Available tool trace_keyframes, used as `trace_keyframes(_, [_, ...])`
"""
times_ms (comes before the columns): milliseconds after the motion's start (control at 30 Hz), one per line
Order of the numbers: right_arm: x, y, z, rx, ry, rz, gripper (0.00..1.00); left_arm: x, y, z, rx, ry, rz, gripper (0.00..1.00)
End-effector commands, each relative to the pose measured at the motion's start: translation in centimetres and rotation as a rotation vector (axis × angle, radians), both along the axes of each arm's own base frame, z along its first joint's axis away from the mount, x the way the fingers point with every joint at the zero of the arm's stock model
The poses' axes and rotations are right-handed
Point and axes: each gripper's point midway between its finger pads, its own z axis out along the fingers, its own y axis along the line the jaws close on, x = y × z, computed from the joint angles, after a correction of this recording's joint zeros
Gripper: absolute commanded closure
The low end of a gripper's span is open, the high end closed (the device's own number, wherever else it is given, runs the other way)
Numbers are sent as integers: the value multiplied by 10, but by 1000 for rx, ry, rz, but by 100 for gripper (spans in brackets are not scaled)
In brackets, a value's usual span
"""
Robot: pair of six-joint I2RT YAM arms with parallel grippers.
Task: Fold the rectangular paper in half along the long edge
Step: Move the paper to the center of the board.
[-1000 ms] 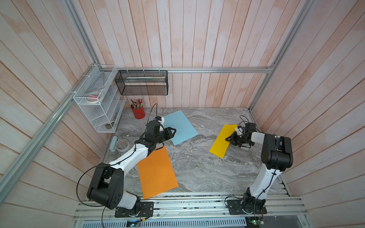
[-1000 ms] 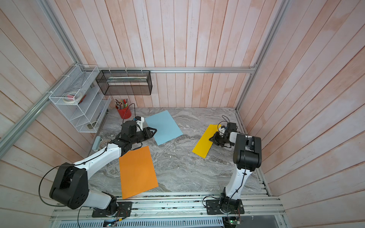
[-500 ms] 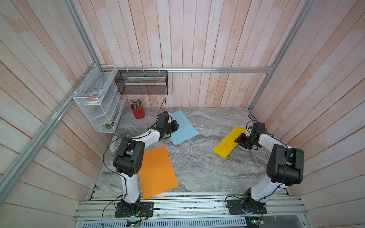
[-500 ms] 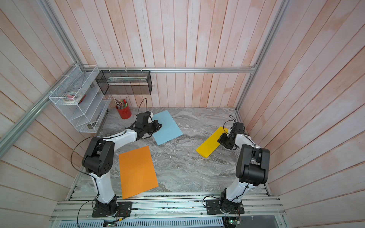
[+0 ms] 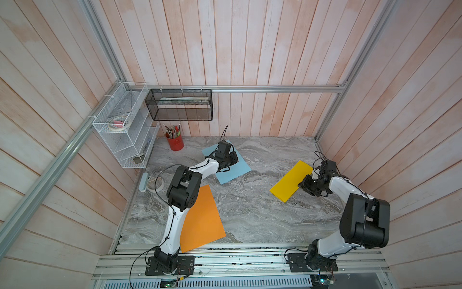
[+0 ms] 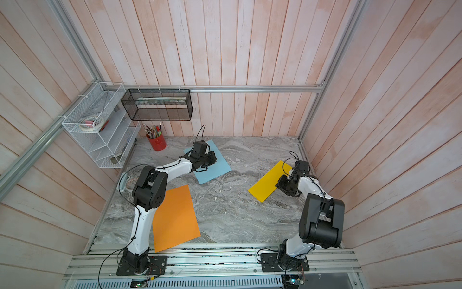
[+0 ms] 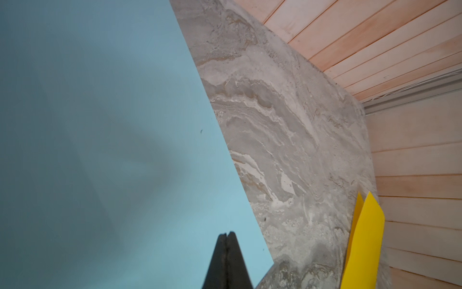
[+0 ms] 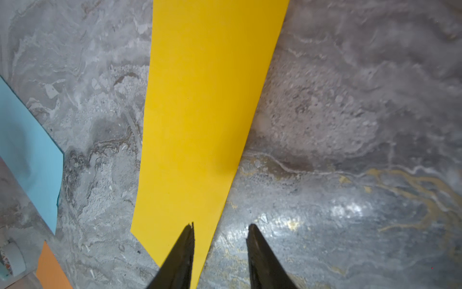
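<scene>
**Arm pose.** The left arm reaches from its front base toward the back of the table point(image 5: 250, 207), with the elbow raised and the forearm extended over the blue paper point(image 5: 237, 172). The left gripper point(image 7: 226, 235) has its jaws pressed together with nothing between them. It is held just above the sheet.

The right arm reaches out from its base toward the yellow paper, with the elbow out to the right. The right gripper point(image 8: 221, 226) points at the yellow paper point(image 8: 200, 100), jaws spread. One fingertip is over the sheet's end and the other is over bare table.

**Task item.** The yellow paper lies folded into a narrow strip on the right side of the table. It is well apart from the blue paper and the orange paper point(image 5: 202, 220).

**Containers.**
- The red cup point(image 5: 175, 145) at the back left holds pens and pencils.
- The white wire rack point(image 5: 125, 147) on the left wall holds a tape roll point(image 5: 117, 124) in its top tier.
</scene>
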Motion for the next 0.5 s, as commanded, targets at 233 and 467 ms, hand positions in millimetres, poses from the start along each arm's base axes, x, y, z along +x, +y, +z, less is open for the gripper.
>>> trace_keyframes(233, [1,14,19,64,-78,38,62,-17,-3,-40,202,95,15,100])
trace_keyframes(467, [0,15,29,64,-98,40,62,-46,-5,-61,304,177,-23,100])
